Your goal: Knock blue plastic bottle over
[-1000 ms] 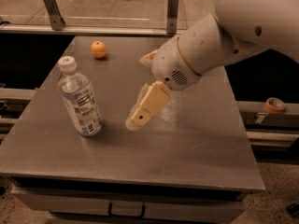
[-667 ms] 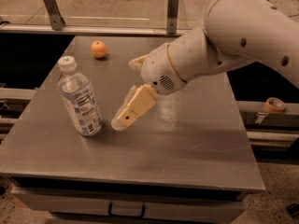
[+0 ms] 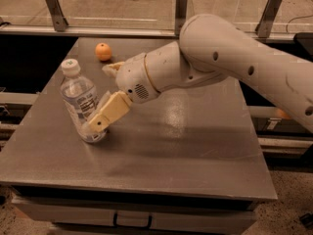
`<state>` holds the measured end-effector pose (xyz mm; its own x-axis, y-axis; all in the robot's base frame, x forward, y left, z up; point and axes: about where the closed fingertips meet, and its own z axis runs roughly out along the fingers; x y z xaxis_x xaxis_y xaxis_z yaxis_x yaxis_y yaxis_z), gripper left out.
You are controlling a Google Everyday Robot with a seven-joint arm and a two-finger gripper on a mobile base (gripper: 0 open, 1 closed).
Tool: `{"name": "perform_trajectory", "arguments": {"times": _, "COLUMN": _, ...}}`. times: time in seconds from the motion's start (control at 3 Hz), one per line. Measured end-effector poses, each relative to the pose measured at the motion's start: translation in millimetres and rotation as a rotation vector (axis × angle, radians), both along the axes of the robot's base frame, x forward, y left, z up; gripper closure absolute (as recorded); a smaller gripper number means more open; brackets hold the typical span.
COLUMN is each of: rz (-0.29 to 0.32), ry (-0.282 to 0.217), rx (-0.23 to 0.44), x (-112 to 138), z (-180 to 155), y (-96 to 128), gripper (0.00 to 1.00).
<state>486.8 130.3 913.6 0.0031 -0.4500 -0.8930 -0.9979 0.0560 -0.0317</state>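
The blue plastic bottle (image 3: 79, 100) is clear with a white screw cap and a blue-and-white label. It stands on the left part of the grey table (image 3: 186, 146), upright. My gripper (image 3: 98, 123) reaches in from the right on the white arm. Its cream-coloured fingers (image 3: 108, 111) are open and coming around the bottle, one in front of it. The bottle's bottom right edge is partly hidden behind the fingers.
An orange (image 3: 103, 51) lies at the back of the table, behind the bottle and arm. A metal railing with posts (image 3: 181, 9) runs behind the table. Dark gaps drop off on both sides of the table.
My gripper has swept left across the table and reached the bottle. The bottle is still upright.
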Motion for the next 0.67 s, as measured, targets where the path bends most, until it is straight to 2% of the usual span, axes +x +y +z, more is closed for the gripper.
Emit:
{"name": "perform_trajectory", "arguments": {"times": 0.33, "rz": 0.050, "ry": 0.014, "rx": 0.052, "x": -4.2, "z": -1.1, "y": 29.1, "gripper": 0.18}}
{"name": "perform_trajectory", "arguments": {"times": 0.67, "rz": 0.048, "ry": 0.031, "rx": 0.077, "x": -3.6, "z": -5.8, "y": 31.3, "gripper": 0.41}}
